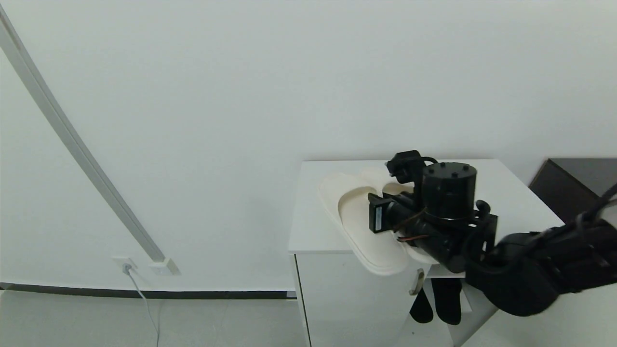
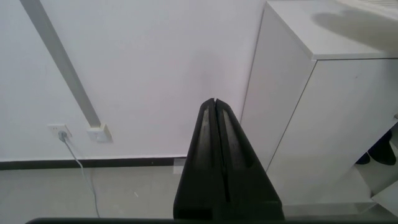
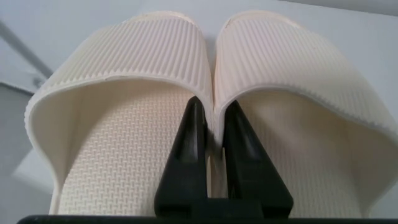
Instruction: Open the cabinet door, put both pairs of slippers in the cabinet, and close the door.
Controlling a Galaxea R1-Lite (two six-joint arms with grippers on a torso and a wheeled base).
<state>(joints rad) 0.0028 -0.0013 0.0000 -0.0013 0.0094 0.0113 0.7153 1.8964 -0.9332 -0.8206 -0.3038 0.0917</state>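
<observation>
White wall [image 1: 241, 96] backs a white cabinet [image 1: 313, 212]. Just over its top the cream slippers [image 3: 124, 124] hang either side of the right end effector [image 3: 211, 124], which pinches their two inner edges together. Below it, a dark pair [image 1: 446, 301] seems to sit inside the open cabinet, so I judge the door opened and one pair stowed. The cream pair and the closing remain. The left end effector [image 2: 214, 109] is closed on nothing, the cabinet's side just beyond it. The door is mostly cut off, and the arm hides much of one cream slipper.
</observation>
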